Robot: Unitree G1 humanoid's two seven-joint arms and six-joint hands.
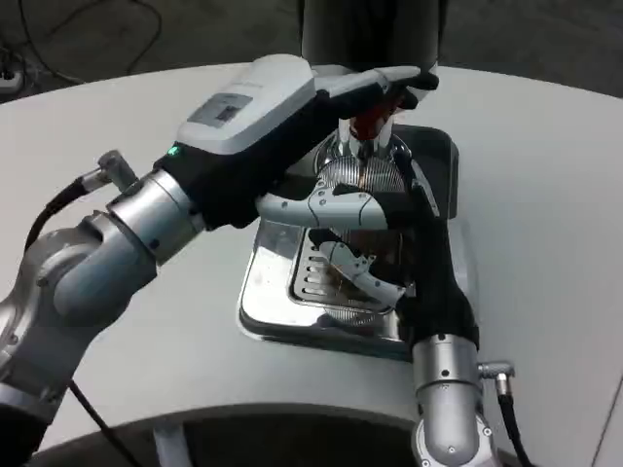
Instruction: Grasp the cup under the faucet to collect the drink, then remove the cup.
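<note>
Nearest the camera, the right silver forearm rises from the bottom edge, and the right hand (365, 248) sits over the shiny stainless-steel drip tray (268, 311) with its slotted grille. Its white and black fingers curl around a clear ribbed glass cup (355, 185), which stands on the tray directly beneath the faucet; the grip looks not yet closed on the glass, though the fingers hide much of the contact.

Further back, the left hand (336, 92) reaches in from the left, its smooth white back uppermost, with fingertips laid on the red tap handle (370, 125) of the dark cylindrical drink dispenser (375, 34). Whether it is gripping the handle or only pressing it I cannot tell from this angle.

By my reading, the collecting step is in hand: cup standing in place, tap being worked. No liquid level is readable through the ribbing. The next move calls for closing the grip and releasing the handle, then drawing the cup out level and clear of the spout without tipping it. Glass and polished steel are both slippery, so a firm hold matters. The round white table (117, 107) is matte and plain.
</note>
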